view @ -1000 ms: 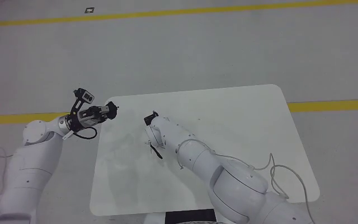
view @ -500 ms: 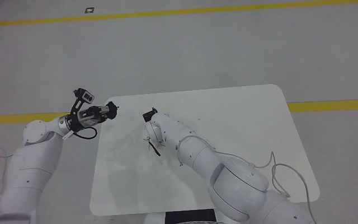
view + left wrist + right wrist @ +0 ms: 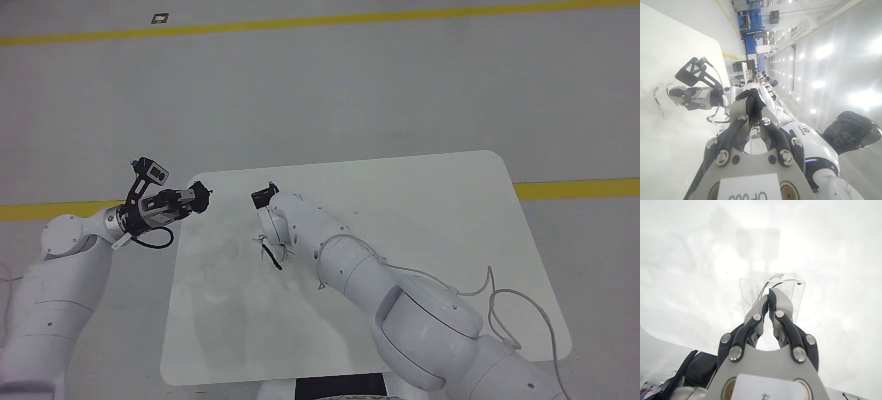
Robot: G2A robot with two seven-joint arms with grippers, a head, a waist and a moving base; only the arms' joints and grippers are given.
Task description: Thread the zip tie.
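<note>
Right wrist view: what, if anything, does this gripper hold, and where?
The right gripper appears to pinch a thin black zip tie partway along its strap, over a clear plastic box.

Clear box (image 3: 798, 306) just before right claw (image 3: 769, 294), table's (image 3: 450, 220) left half — passable

White table (image 3: 420, 250): smooth and matt, with just a faint sheen. The clear box (image 3: 745, 294) is glossy see-through plastic. The zip tie (image 3: 789, 280) is a thin black plastic strand. Right end effector (image 3: 769, 295): matt grey plastic fingers, ribbed black rubbery pads (image 3: 771, 302), bright polished metal pins (image 3: 780, 313). The left end effector (image 3: 752, 103) has bunched black cloth (image 3: 751, 93) at its tip, coarse-woven.
</note>
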